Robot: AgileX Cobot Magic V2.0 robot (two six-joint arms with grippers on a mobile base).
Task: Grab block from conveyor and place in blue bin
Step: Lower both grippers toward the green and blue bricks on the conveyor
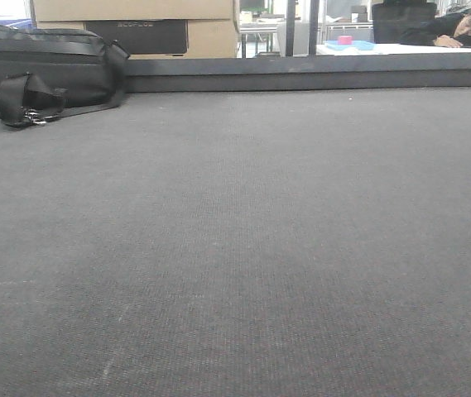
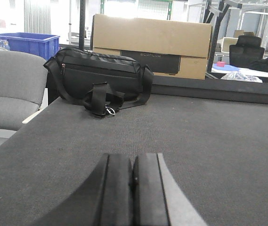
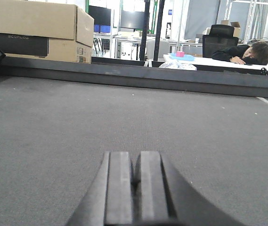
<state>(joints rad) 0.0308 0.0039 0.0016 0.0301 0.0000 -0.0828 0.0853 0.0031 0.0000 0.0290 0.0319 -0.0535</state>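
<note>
**A:** What's furthest left?

**B:** The blue bin, in the left wrist view. It is off the conveyor, beyond its left edge and behind a grey chair. It stands upright, open rim up, with its long side lying across the view.

**A:** And the belt itself?

**B:** Dark grey woven matting fills the lower part of every view. Its far rail runs straight from left to right, and the left edge slants away toward the far left corner. I cannot tell which of its axes is the longer.

**A:** What lies on it?

**B:** A black bag sits at the far left corner, lengthwise along the far rail. Its strap and metal ring spill onto the matting toward the near edge. Just past the rail behind it is a cardboard box, its long side parallel to the rail.

**A:** The tools?

**B:** The left gripper is low over the belt and points at the far rail just right of the bag, its two dark pads pressed flat together. The right gripper also has its pads pressed together and is aimed at the far rail.

**A:** Further right?

**B:** Well beyond the rail's right stretch is a white table. On it is a blue tray carrying something pink, too small to name. A person is slumped over the table.
</note>
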